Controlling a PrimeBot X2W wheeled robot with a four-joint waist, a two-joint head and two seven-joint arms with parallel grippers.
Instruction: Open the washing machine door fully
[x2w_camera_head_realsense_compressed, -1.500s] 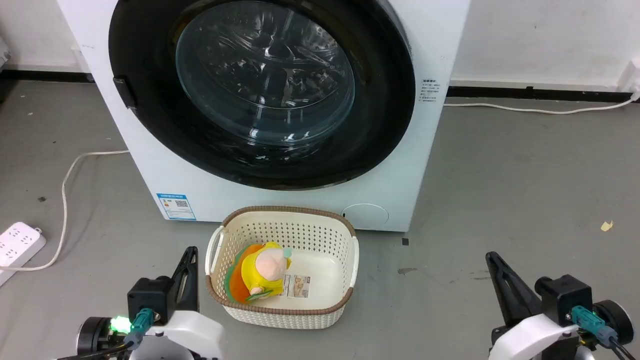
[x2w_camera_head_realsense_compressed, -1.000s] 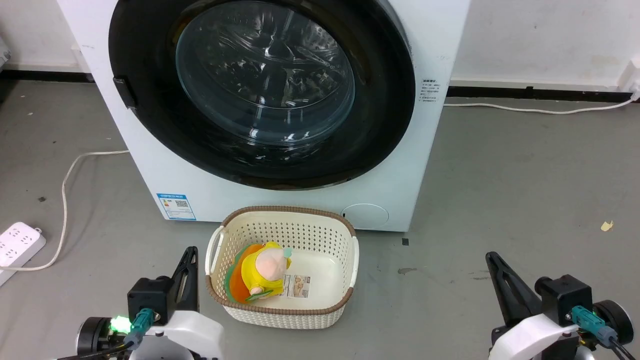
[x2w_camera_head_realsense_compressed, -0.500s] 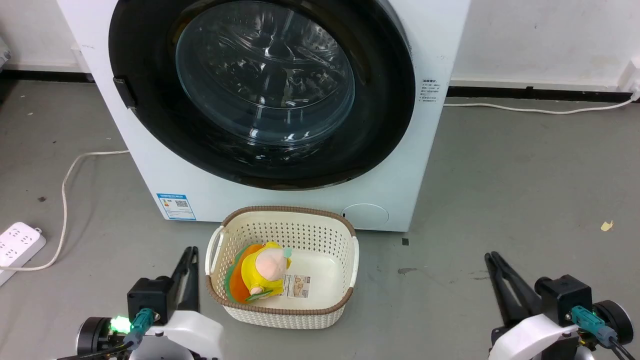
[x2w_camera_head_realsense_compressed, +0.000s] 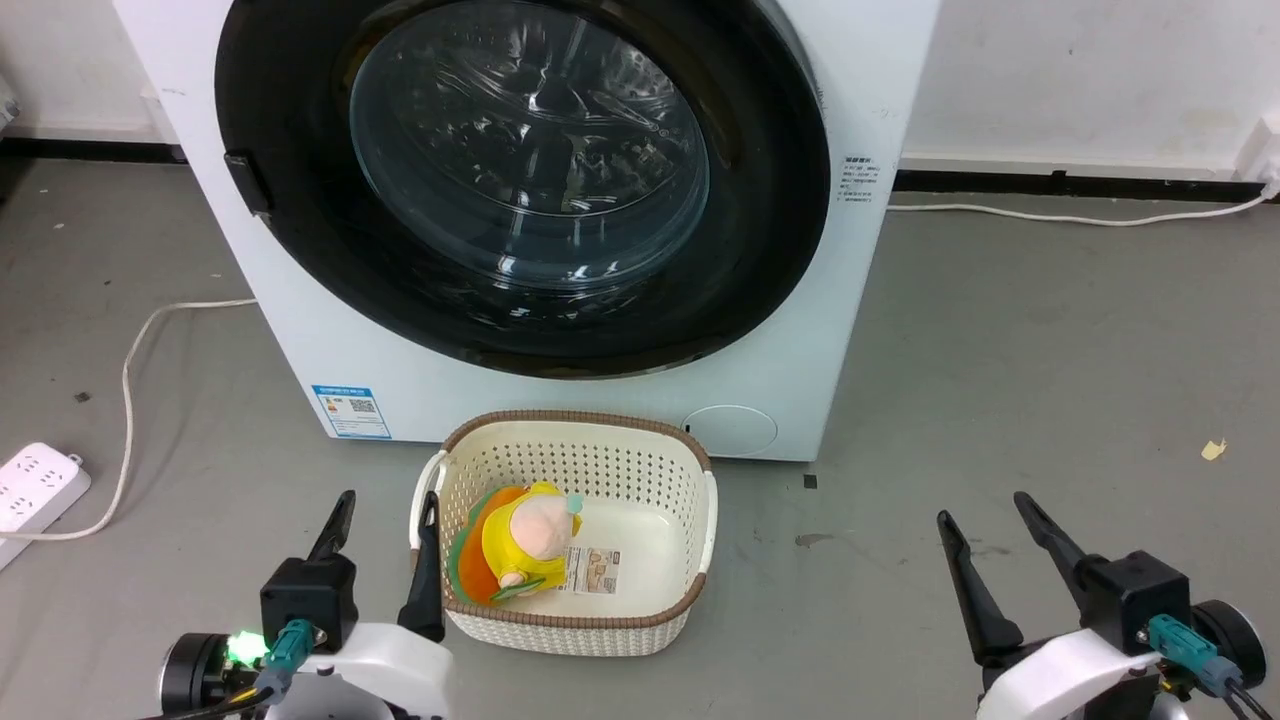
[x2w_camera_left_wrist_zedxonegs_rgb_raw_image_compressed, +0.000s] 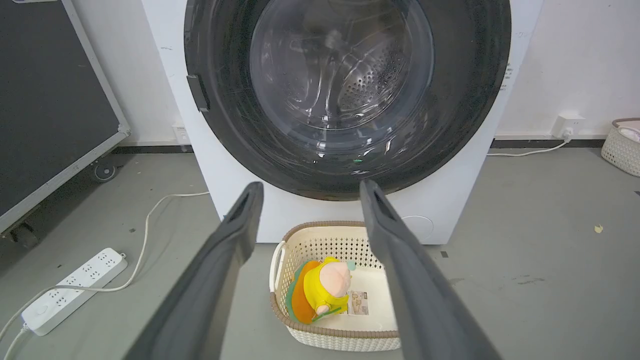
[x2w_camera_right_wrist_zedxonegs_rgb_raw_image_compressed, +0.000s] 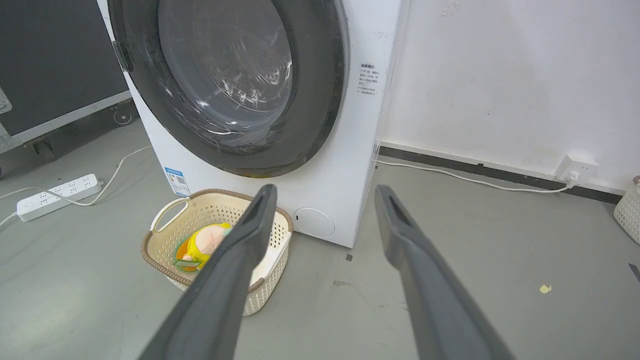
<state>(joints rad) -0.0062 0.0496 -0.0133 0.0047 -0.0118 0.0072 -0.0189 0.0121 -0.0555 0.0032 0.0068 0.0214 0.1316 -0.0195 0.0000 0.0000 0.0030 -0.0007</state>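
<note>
The washing machine (x2w_camera_head_realsense_compressed: 780, 390) is a white box straight ahead. Its door (x2w_camera_head_realsense_compressed: 530, 150), with a glossy black rim and a clear glass bowl, lies flat against the front. A dark tab (x2w_camera_head_realsense_compressed: 247, 185) sits on the rim's left side. Behind the glass, in the left wrist view, the perforated drum (x2w_camera_left_wrist_zedxonegs_rgb_raw_image_compressed: 367, 90) can be made out. My left gripper (x2w_camera_head_realsense_compressed: 389, 497) is open low at the left, well short of the door, its inner finger beside the basket's left rim. My right gripper (x2w_camera_head_realsense_compressed: 981, 507) is open over bare floor at the lower right. Both hold nothing.
A cream perforated basket (x2w_camera_head_realsense_compressed: 700, 520) with a yellow and orange plush toy (x2w_camera_head_realsense_compressed: 525, 545) stands on the floor right in front of the machine. A white power strip (x2w_camera_head_realsense_compressed: 35, 485) and its cable lie at the left. A dark wheeled panel (x2w_camera_left_wrist_zedxonegs_rgb_raw_image_compressed: 50, 100) stands further left.
Both grippers have gone from shut to open, their fingers spreading apart over the last half second. The door, the basket and the toy have not moved.
</note>
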